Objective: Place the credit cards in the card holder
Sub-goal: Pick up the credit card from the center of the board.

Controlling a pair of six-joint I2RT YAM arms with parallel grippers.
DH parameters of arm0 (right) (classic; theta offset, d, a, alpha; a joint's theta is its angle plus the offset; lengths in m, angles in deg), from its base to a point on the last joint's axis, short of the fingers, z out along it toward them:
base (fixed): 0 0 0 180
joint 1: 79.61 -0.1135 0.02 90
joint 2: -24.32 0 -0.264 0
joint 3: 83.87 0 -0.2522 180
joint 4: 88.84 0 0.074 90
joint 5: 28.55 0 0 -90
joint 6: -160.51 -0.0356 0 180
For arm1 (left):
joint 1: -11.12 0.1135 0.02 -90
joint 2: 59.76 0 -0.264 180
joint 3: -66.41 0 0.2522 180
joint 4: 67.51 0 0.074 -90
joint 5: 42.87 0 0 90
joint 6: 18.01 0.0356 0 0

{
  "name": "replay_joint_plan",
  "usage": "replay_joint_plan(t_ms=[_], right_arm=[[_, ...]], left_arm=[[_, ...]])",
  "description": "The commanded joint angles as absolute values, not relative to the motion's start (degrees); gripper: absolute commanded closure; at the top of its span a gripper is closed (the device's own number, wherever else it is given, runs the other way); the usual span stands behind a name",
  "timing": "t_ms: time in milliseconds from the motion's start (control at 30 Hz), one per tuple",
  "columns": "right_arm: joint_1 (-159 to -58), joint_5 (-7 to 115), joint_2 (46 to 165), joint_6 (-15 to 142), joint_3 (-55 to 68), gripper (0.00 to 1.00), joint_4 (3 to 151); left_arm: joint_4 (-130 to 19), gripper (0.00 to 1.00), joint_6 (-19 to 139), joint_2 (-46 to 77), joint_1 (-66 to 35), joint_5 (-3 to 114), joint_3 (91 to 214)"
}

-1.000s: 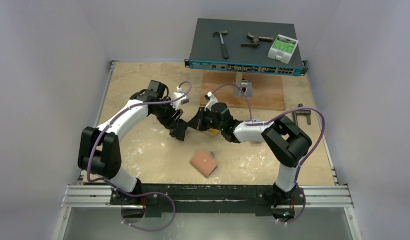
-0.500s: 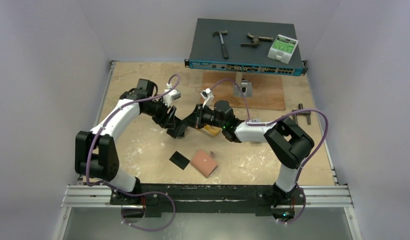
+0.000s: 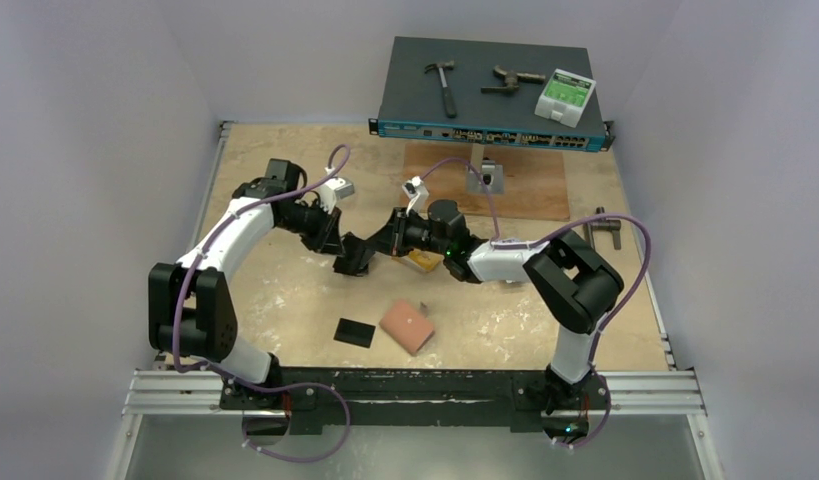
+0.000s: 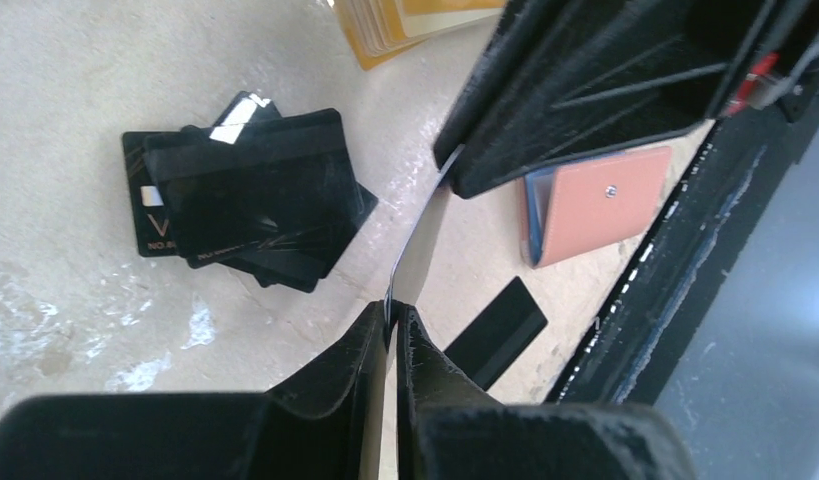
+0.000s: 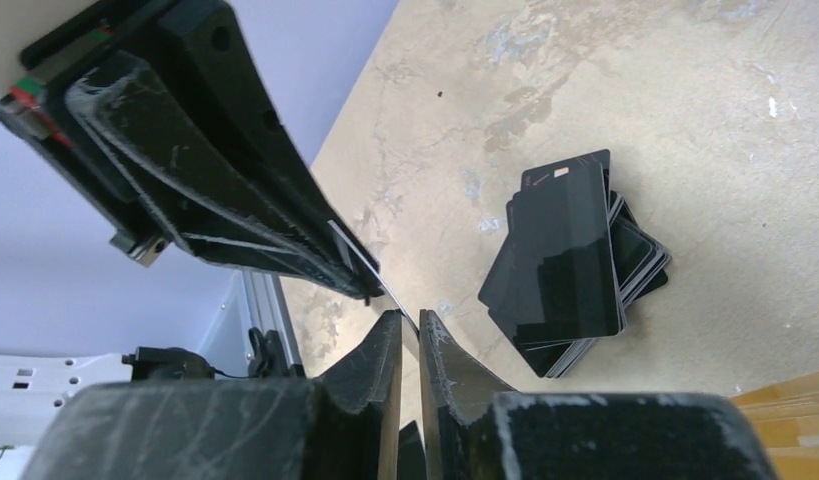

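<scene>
Carefully, since the left gripper (image 4: 393, 314) and right gripper (image 5: 410, 320) both pinch 1 credit card (image 4: 417, 250) mid-air, 1 should release cleanly before the other heads for the card holder (image 4: 605, 200).

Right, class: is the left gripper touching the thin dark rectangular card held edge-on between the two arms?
Touching. The left wrist view shows the thin dark rectangular card pinched edge-on by the left gripper, its fingers closed against both faces with no gap.

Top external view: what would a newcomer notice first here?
The left gripper and right gripper meet at mid-table, both pinching one thin card edge-on between them. Nearer the bases, a lone black card lies flat just left of the folded salmon card holder.
</scene>
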State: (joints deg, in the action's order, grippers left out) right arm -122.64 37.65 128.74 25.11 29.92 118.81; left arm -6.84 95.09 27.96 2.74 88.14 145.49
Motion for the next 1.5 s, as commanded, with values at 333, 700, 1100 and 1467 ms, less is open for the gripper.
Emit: replay_joint_plan(t_ms=[333,700,1100,1467], right_arm=[[-122.75,36.13,130.78,28.52,25.29,0.83,115.55],[-122.6,36.23,127.62,31.42,26.39,0.66,112.16],[-118.91,21.95,121.96,25.62,32.88,0.59,127.93],[-118.93,13.92,119.62,20.65,35.86,0.66,137.34]], left_arm=[[-6.95,1.0,96.3,27.81,3.81,90.9,148.49],[-5.77,1.0,98.85,27.99,4.52,90.84,148.68],[1.9,1.0,94.65,25.78,5.75,116.26,152.44],[-5.47,1.0,85.8,22.75,6.38,119.53,150.88]])
